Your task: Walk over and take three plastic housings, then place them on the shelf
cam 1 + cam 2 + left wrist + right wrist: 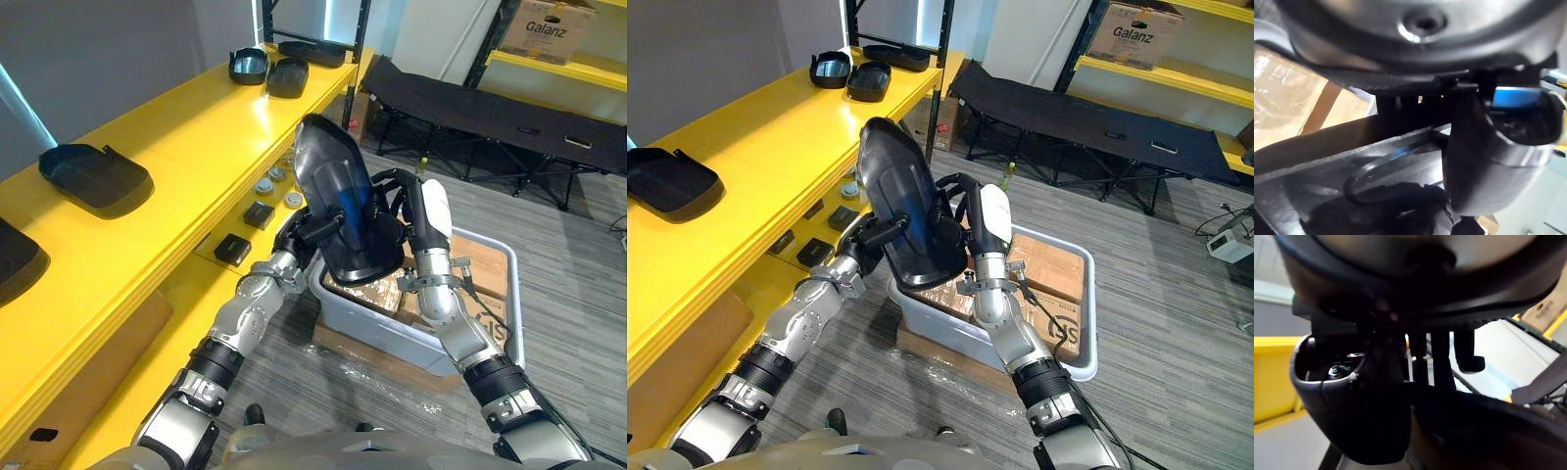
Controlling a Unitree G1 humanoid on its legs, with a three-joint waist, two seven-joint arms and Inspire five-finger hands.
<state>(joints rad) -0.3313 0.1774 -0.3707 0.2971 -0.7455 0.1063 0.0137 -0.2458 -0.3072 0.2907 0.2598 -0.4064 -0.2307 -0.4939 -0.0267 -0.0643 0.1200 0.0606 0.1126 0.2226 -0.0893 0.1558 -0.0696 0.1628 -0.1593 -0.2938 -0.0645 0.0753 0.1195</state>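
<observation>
Your left hand (306, 233) and right hand (419, 217) both grip the housing (338, 191) upright above the bin (392, 338), near the shelf (206, 157) edge (bare stretch alongside).

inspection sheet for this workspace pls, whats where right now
surface: yellow shelf along the robot's left, top level glossy
job's things: held housing, black, upright above the bin; near housing lies on the shelf; far housings sit grouped at its far end
clutter: small parts, black blocks and round pieces, on the lower level
robot hands: left robot hand and right robot hand clasp the held housing from opposite sides
cables: lead on the floor by a white box
surroundings: bin with cardboard inside; black folding cot; cardboard box on another shelf
</observation>
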